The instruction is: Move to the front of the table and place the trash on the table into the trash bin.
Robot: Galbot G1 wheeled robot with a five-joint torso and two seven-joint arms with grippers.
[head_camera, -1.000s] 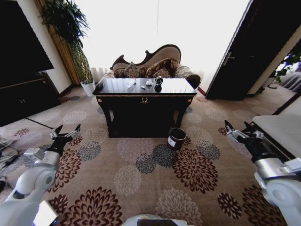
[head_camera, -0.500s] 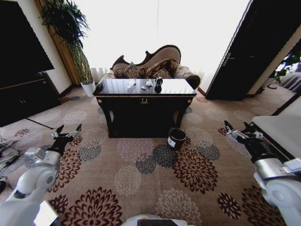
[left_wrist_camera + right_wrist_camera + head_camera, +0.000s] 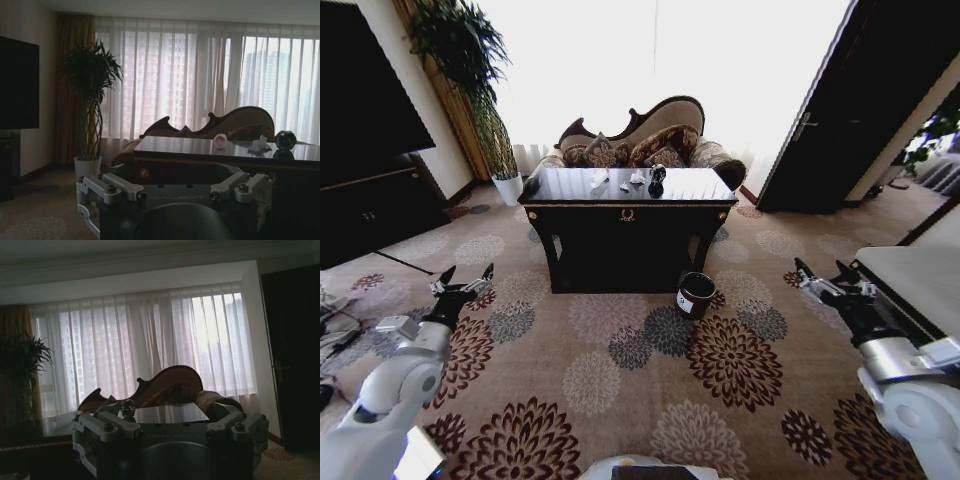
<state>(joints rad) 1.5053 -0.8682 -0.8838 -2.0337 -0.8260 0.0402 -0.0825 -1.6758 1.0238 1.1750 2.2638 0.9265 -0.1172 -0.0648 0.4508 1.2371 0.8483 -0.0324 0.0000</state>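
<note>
The dark glossy worktop stands ahead on the flowered carpet, the trash lying on its far half: white paper wads and a dark shiny ball. The trash bin sits at its front right corner. Left tool and right tool are held above table height, spread wide, holding nothing.

The table is standing ahead of me at twelve o'clock, with a sofa sitting behind it. The trash is lying on the tabletop toward its far edge. The trash bin is sitting on the carpet at the table's five o'clock corner.
</note>
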